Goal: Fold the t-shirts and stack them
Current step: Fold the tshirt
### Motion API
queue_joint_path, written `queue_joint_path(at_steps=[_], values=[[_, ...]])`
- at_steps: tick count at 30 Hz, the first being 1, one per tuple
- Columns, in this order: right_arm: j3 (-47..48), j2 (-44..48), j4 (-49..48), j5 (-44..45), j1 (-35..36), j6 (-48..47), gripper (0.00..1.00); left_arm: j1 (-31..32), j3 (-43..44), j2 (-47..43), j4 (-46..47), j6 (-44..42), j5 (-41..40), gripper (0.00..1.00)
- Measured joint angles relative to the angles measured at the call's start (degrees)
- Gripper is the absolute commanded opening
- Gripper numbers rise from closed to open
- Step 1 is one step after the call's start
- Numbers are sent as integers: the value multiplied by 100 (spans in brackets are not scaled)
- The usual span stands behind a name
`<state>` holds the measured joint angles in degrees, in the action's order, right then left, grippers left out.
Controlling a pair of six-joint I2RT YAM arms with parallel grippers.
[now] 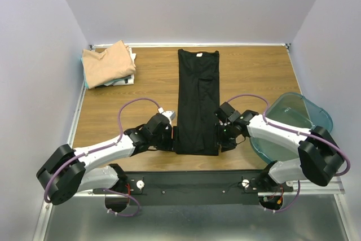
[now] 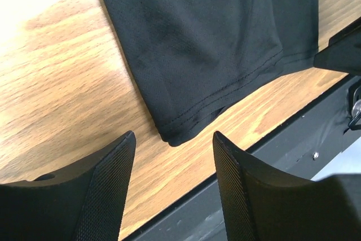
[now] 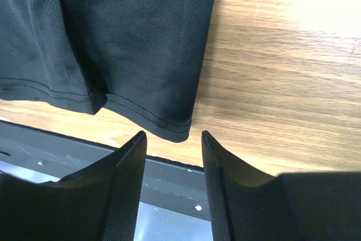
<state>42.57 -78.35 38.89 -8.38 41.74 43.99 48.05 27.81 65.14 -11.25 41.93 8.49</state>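
Observation:
A black t-shirt (image 1: 197,101) lies folded into a long narrow strip down the middle of the table, small white tag at its far collar. My left gripper (image 1: 173,137) is open and empty beside the strip's near left corner (image 2: 175,134). My right gripper (image 1: 221,139) is open and empty beside the near right corner (image 3: 176,131). Neither touches the cloth. A folded tan t-shirt (image 1: 108,62) lies on pale shirts (image 1: 121,80) at the far left corner.
A clear teal plastic bin (image 1: 293,122) sits at the right edge, under my right arm. The black front rail (image 1: 192,182) runs along the table's near edge, close to the shirt's hem. Grey walls enclose the table.

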Motion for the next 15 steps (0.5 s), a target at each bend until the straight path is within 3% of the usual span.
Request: queue_joint_path(at_steps=[11,15], values=[[2,-341,-9,105,321,74,44,-7,42,651,350,-4,184,58],[2,-437,-20,151,339,96,39,-7,101,789,391,-7,203,45]])
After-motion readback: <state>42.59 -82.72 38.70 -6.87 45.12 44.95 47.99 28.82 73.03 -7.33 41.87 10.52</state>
